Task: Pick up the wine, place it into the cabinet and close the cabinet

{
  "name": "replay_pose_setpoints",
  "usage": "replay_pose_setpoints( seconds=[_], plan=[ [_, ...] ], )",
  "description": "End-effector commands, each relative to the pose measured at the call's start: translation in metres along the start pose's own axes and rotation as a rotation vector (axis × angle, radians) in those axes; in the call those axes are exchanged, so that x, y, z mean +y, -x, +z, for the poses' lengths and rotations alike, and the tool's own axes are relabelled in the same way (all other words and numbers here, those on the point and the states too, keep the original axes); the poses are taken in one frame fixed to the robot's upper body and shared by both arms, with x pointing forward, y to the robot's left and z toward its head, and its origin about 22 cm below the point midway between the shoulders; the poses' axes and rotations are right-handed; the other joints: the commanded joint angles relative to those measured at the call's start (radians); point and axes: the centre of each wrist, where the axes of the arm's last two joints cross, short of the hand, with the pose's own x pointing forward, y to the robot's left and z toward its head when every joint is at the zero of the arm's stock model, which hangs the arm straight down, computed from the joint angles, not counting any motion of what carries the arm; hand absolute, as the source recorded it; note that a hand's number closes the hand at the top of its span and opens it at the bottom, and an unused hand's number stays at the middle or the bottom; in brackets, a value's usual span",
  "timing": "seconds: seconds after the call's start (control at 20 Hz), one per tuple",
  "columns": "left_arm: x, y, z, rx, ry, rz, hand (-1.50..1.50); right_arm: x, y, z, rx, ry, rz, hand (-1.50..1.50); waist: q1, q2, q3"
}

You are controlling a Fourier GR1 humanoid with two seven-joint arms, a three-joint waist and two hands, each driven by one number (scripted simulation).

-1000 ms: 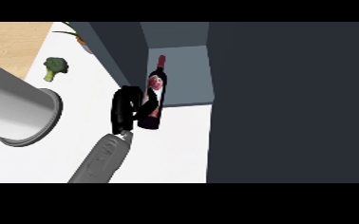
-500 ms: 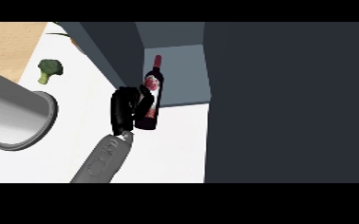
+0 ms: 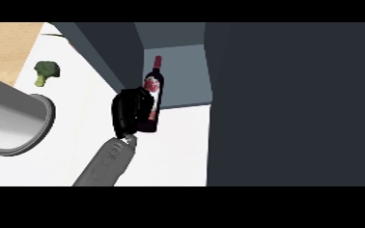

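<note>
At your far left sits one grey pot [image 3: 21,123], cut off by the view's edge, with one broccoli floret [image 3: 46,71] above it on the white counter [image 3: 78,121]. One hand [image 3: 132,112], the left, is curled round the one wine bottle [image 3: 153,89], whose neck points into the open cabinet [image 3: 175,53]. The dark door [image 3: 285,101] fills the right side; bare counter lies beneath the bottle.

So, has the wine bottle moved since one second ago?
No. The wine bottle, held by one hand, has stayed in much the same place at the cabinet opening, judged against its walls.
</note>
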Motion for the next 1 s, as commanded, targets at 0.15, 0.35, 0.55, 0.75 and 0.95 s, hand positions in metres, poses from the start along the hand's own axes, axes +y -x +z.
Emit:
replay_pose_setpoints(
  seconds=[0.15,0.35,0.55,0.75,0.95],
  plan=[
    [-0.025,-0.048,-0.046,-0.163,0.124,-0.127,1.50,0.001,-0.003,0.002,-0.028,-0.010,-0.058,-1.50,-0.052,0.027,-0.010],
    [-0.036,-0.053,-0.036,-0.165,0.143,-0.135,1.50,0.000,-0.002,0.000,-0.038,-0.024,-0.056,-1.50,-0.047,0.030,-0.012],
    [-0.049,-0.064,-0.025,-0.139,0.150,-0.116,1.50,0.000,-0.007,0.002,-0.048,-0.019,-0.056,-1.50,-0.045,0.026,-0.012],
    [-0.049,-0.064,-0.028,-0.096,0.134,-0.149,1.50,0.000,-0.004,0.002,-0.035,-0.036,-0.048,-1.50,-0.053,0.027,-0.011],
    [-0.045,-0.050,-0.031,-0.071,0.096,-0.218,1.50,-0.001,-0.005,0.000,-0.043,-0.038,-0.046,-1.50,-0.056,0.033,-0.012]
  ],
)
